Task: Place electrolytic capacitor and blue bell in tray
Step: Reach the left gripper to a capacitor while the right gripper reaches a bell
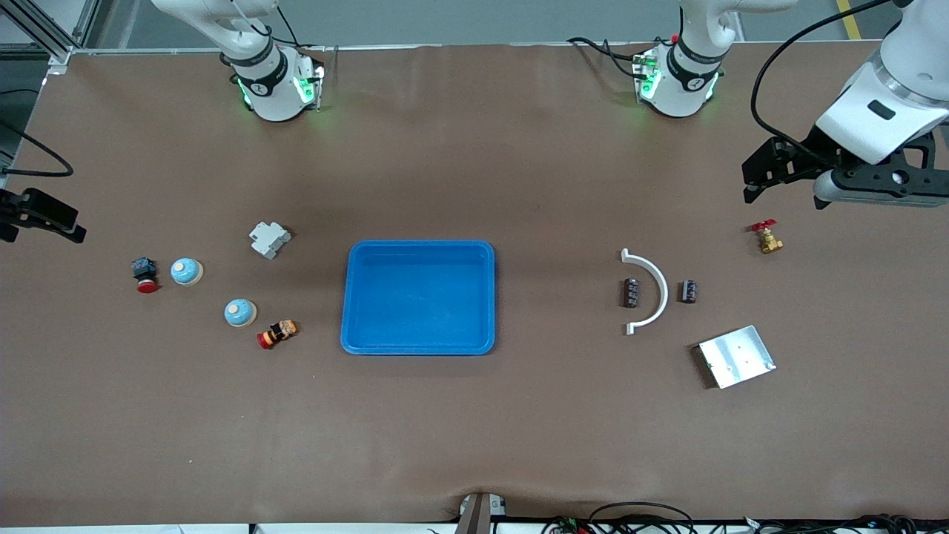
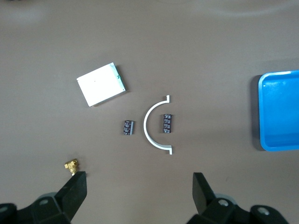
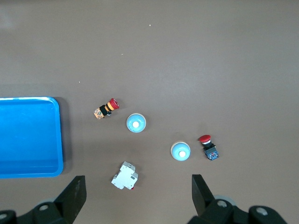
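Front view showed both grippers spread wide and empty, left gripper [image 1: 786, 182] over the table's left-arm end, right gripper [image 1: 41, 215] over its own, while capacitors [image 1: 689, 291], blue bells [image 1: 240, 312] flanked the bare tray [image 1: 420, 248], seemingly dividing the pickups.

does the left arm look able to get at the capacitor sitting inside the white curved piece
Probably yes. The left pincer is open, up over the table near the brass valve. The capacitor lies in the hollow of the white arc, apart from it and uncovered from above, though the arc crowds one side.
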Robot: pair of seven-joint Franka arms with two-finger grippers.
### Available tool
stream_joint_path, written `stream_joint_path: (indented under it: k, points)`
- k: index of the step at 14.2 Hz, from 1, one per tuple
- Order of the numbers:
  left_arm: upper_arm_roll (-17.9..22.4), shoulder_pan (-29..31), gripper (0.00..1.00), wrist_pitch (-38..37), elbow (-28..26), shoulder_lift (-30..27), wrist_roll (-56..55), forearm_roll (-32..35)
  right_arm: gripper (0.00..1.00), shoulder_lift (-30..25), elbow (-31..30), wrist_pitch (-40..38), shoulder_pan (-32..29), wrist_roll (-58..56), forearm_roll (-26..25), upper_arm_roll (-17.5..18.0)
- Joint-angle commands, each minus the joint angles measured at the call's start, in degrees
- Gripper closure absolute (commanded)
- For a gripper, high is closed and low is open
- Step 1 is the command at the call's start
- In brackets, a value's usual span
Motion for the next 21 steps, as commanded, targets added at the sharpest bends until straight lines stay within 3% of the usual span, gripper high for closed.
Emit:
stream_joint_path:
  k: [1, 9, 12, 16, 21]
  points:
    - [-0.4, 0.0, 0.0, -0.5, 1.4, 1.1, -0.1, 0.7, 0.0, -0.2, 0.1, -0.2, -1.5, 0.0, 0.7, 0.8]
    - [-1.3, -0.4, 0.0, -0.5, 1.0, 4.6, -0.8, 0.5, 0.0, 0.0, 0.0, -0.2, -1.7, -0.2, 0.6, 0.7]
    - [-1.5, -3.0, 0.0, -0.5, -0.1, 7.0, -6.3, 0.6, 0.0, 1.9, 0.1, 0.9, -1.8, -0.2, 0.3, 0.7]
    - [-1.5, -4.3, 0.0, 0.1, -1.3, 10.0, -8.0, 1.0, 0.0, 7.1, -0.5, 3.7, -1.7, -0.2, 0.4, 0.9]
    - [-1.6, -4.5, 0.0, 10.8, -11.6, 9.5, -8.8, 2.3, 0.0, 17.2, -1.9, 9.2, -1.1, -0.6, 0.8, 1.1]
